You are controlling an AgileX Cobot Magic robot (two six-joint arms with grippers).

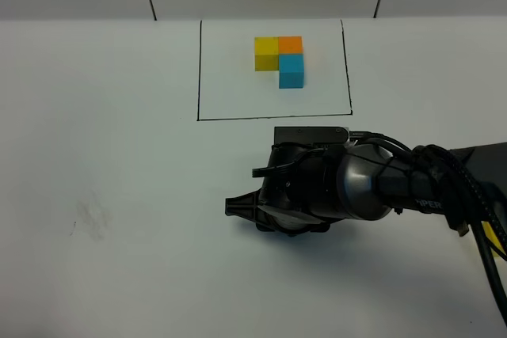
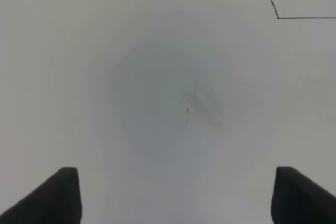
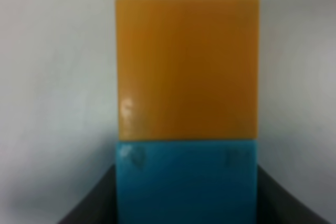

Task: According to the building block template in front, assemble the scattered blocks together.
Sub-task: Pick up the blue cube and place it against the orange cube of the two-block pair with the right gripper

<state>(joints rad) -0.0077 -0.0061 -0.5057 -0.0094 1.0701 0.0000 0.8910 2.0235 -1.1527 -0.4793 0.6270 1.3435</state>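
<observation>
Presently in your right gripper [image 3: 186, 205]: a small matte light blue cube [image 3: 186, 174], pinched between the two dark fingers [image 3: 86, 203], one against each flank. Its near part is cut off by the frame edge.
Touching neighbour: a small matte orange cube [image 3: 187, 66], set flush against the light blue cube's far face with their edges in line. The wrist view is blurred.
Lifted or resting: the pinched cube sits on the white tabletop [image 1: 119, 156].
Right arm, high view: the black and grey arm [image 1: 372, 184] reaches in from the right to the middle, just in front of the thin black rectangular outline [image 1: 198, 69]. Its bulk hides the fingers and both loose cubes there.
Building block template [image 1: 273, 53]: an L of three cubes inside that outline at the far side of the table. Yellow is beside orange, and blue sits in front of orange.
Your left gripper [image 2: 176, 198]: jaws spread wide with only bare tabletop between them. Only the two dark fingertips [image 2: 52, 198] show, and it is outside the high view.
Left wrist margin: one outline corner and a sliver of yellow, cropped at the frame edge.
Mark: a faint grey smudge [image 2: 202, 106] on the tabletop.
</observation>
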